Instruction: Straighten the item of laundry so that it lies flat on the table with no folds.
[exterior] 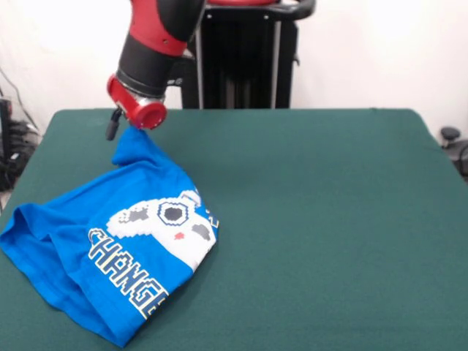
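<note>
The item of laundry, a bright blue T-shirt [62,238] with a white pixel graphic and block lettering, lies crumpled on the left part of the dark green table [329,219]. Its far corner is drawn up into a peak that ends at my gripper [131,131], just under the red wrist of the arm. The gripper is open at that corner, and the wrist largely hides the jaws themselves. The rest of the shirt sags onto the cloth in folds, with its near hem curled under by the table's front left edge.
The black pedestal [241,58] stands behind the table's far edge. Cables and equipment [11,146] sit beyond the left edge. A small black object [450,135] sits off the right edge. Green cloth stretches right of the shirt.
</note>
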`<state>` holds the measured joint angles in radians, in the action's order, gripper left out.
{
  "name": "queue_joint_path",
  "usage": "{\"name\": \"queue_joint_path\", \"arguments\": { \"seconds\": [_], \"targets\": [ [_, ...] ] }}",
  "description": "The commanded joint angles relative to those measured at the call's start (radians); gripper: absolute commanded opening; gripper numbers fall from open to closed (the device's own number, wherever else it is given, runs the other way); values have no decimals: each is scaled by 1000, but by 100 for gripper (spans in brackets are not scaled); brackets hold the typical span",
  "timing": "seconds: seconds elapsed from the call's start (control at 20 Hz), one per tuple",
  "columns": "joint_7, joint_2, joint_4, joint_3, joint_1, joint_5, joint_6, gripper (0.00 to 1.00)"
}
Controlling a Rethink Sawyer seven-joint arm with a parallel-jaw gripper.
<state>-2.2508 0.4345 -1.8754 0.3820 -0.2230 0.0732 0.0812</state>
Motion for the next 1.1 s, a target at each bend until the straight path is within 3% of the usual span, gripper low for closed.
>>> {"name": "queue_joint_path", "arguments": {
  "seconds": [0.05, 0.3, 0.6, 0.8, 0.85, 1.0, 1.1],
  "targets": [
    [-73, 27, 17, -193, 11, 27, -272, 100],
    [-89, 9, 38, -146, 46, 17, -252, 100],
    [-56, 41, 9, -231, -25, -28, -200, 100],
    [-64, 33, 22, -195, 8, -43, -156, 100],
    [-69, 9, 51, -134, 58, -62, -106, 0],
    [-96, -58, 79, -4, 175, -66, 72, 0],
    [-106, -59, 76, -1, 181, -56, 56, 0]
  ]
}}
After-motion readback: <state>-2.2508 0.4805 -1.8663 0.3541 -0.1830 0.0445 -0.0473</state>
